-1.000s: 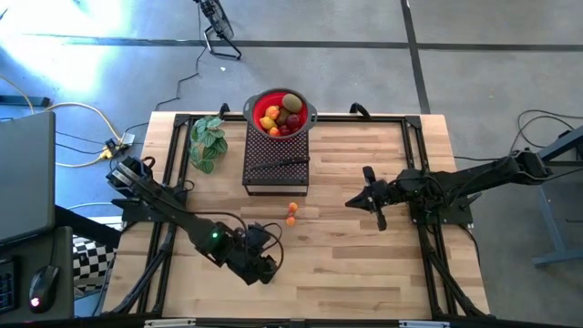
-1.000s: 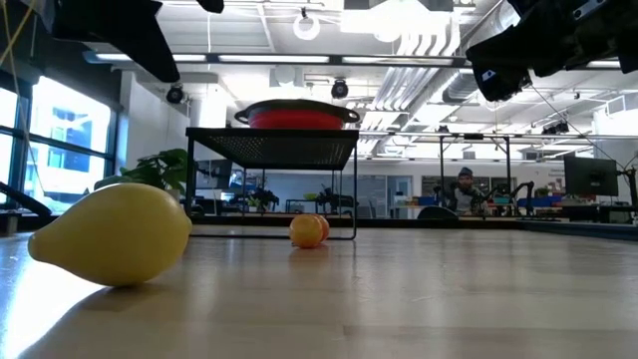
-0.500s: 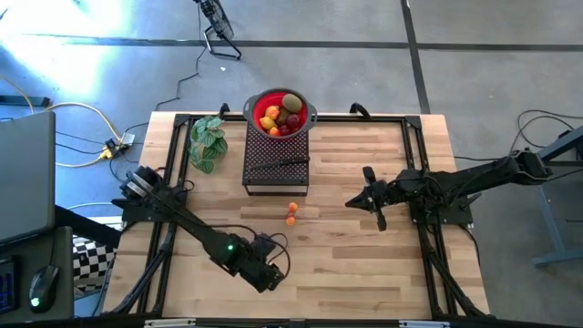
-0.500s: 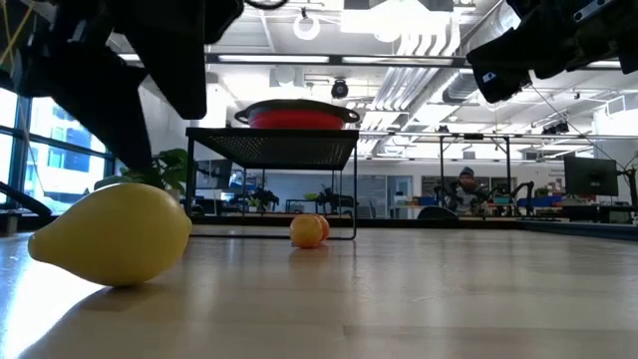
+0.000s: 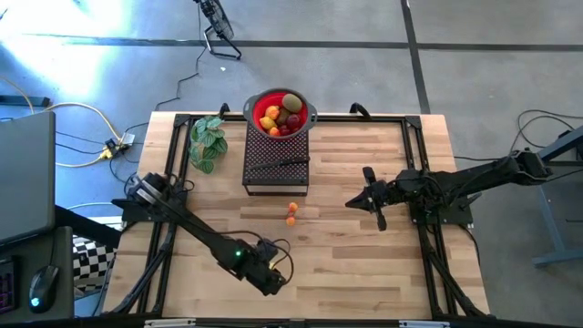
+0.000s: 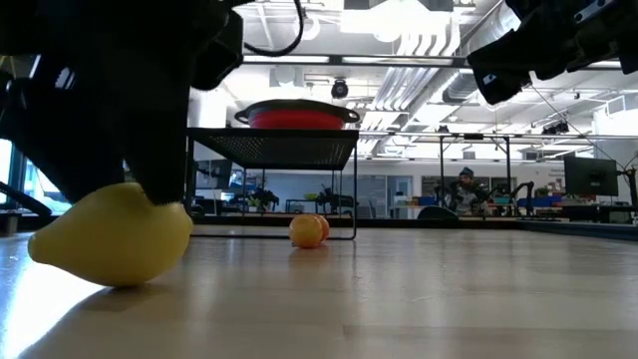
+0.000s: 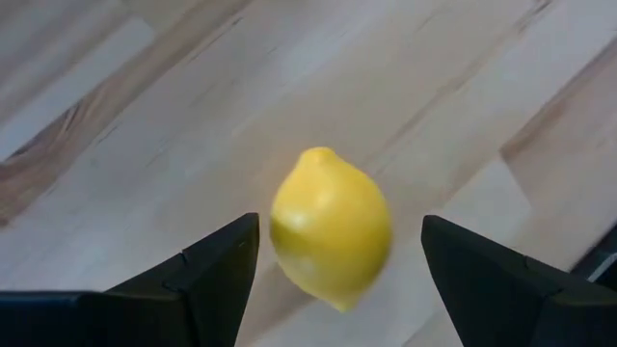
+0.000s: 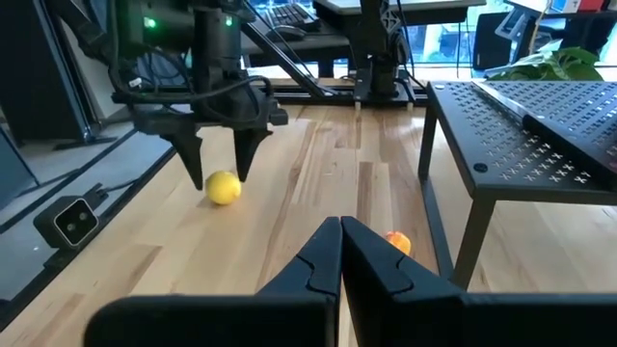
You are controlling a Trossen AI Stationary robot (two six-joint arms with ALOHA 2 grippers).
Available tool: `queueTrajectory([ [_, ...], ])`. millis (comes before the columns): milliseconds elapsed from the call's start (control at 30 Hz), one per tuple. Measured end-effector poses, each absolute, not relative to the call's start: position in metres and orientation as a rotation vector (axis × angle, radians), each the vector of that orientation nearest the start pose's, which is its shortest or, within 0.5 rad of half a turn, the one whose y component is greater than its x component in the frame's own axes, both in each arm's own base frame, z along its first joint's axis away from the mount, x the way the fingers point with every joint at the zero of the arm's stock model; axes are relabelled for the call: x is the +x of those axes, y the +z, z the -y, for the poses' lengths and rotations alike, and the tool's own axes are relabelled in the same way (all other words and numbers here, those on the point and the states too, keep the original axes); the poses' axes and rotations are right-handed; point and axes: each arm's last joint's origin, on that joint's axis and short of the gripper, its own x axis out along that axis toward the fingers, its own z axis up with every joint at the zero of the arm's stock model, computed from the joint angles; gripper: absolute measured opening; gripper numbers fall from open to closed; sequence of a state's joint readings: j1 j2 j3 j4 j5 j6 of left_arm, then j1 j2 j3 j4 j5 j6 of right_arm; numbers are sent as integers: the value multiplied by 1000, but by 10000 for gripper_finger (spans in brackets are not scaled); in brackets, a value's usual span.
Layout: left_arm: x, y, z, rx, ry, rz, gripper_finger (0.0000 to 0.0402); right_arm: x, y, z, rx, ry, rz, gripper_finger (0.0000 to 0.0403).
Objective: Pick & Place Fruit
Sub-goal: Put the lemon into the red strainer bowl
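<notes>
Wooden table (image 5: 346,264): left gripper (image 7: 333,255) spread wide around lemon (image 7: 331,226), ungrasped.

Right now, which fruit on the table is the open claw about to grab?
The yellow lemon: it lies alone at the table's near edge, between the open fingers of the left gripper. The small orange fruits sit untouched beside the black stand.

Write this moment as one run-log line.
left gripper: open, straddling lemon | right gripper: shut, waiting | bowl: holds fruit
</notes>
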State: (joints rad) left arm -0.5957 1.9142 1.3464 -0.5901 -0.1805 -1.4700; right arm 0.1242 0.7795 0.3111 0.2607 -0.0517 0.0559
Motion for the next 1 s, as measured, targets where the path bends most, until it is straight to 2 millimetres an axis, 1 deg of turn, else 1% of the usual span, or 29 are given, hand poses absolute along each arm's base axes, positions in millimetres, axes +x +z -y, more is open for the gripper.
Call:
queueTrajectory([
  [233,327,167,216,-857,474,-1102,285,171,212,-23,48,169,-216,2],
  [367,328,162,216,-849,483,-1108,285,171,212,-23,48,169,-217,2],
  [1000,328,161,216,-848,489,-1104,285,171,212,-23,49,168,-217,2],
])
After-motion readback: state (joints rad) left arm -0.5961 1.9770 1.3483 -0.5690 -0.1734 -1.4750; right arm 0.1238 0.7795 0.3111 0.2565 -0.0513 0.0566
